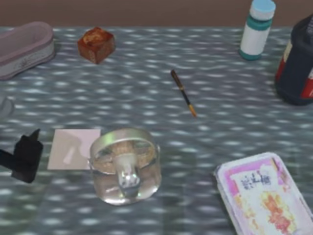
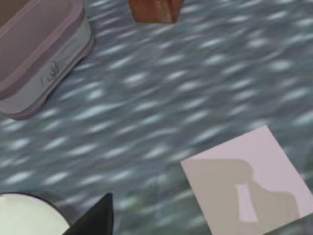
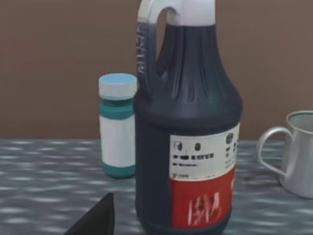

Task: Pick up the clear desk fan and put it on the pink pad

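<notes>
Left arm: reaches in low from the desk's left edge.
Left hand (image 1: 27,157): dark, empty, finger state unclear.
Right hand: out of the top view.

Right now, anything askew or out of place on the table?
Only the clear fan: it sits beside the pink pad, overlapping at most its right edge, not on it. Nothing looks spilled or damaged. The left gripper is at the pad's left.

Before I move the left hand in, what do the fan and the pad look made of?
The clear desk fan: seemingly glassy clear plastic or glass; the table pattern shows through, with bright glints on its ring. The pink pad: thin matte sheet, perhaps paper or foam; flat, no shine.
</notes>
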`<state>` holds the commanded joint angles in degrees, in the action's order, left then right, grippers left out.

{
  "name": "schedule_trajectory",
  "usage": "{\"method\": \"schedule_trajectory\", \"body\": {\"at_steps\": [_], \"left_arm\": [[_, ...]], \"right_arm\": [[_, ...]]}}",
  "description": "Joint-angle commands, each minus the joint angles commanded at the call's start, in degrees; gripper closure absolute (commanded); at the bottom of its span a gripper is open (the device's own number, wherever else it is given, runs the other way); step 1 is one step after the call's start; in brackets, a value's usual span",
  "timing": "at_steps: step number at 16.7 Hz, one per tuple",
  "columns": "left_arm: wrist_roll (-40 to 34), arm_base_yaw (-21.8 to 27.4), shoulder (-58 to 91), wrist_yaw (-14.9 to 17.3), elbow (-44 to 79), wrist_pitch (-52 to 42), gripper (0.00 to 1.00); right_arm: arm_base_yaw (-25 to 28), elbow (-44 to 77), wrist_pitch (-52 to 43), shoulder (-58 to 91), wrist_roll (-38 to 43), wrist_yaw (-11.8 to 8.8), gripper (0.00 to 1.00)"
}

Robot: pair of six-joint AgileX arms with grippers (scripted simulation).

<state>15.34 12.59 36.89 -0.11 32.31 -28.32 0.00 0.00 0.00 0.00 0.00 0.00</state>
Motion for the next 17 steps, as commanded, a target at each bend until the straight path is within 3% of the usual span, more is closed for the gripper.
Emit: {"method": "schedule_trajectory", "body": {"at_steps": [10, 17], "left_arm": [[19.83, 17.05, 54.39, -0.01, 47.49, -36.96, 0.00], [26.38, 22.55, 71.72, 0.14, 63.01, -48.33, 0.00]], "right_arm": [[0.00, 0.00, 0.00, 0.00, 0.00, 0.00, 0.00], [0.00, 0.00, 0.00, 0.00, 0.00, 0.00, 0.00]]}}
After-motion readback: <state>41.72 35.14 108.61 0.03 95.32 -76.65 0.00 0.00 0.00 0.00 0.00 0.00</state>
